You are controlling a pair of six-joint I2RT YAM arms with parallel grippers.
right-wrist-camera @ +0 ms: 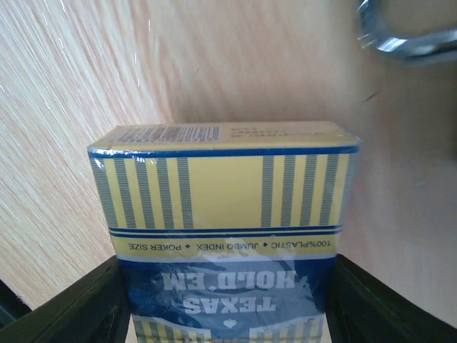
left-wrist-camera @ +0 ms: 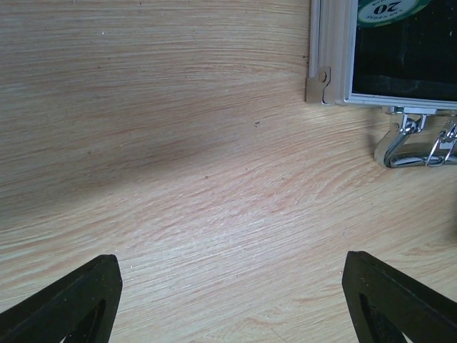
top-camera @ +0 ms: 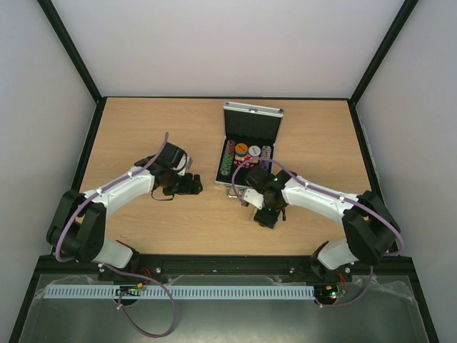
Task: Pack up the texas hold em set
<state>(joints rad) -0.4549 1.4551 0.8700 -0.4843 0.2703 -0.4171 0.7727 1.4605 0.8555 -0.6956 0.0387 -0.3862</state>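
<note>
The silver case (top-camera: 251,146) lies open at the table's middle back, its lid (top-camera: 253,118) upright. Multicoloured poker chips (top-camera: 246,154) sit in its black lining. My right gripper (top-camera: 251,199) is shut on the blue-and-yellow card deck box (right-wrist-camera: 225,207), just in front of the case by its metal handle (right-wrist-camera: 407,37). My left gripper (top-camera: 191,184) is open and empty over bare wood, left of the case. The left wrist view shows the left gripper (left-wrist-camera: 232,307), the case corner (left-wrist-camera: 330,64), a green chip (left-wrist-camera: 389,8) and the handle (left-wrist-camera: 414,143). No dice are in view.
A wooden table (top-camera: 143,136) sits inside white walls with black frame posts. Both arm bases stand at the near edge. Purple cables run along each arm.
</note>
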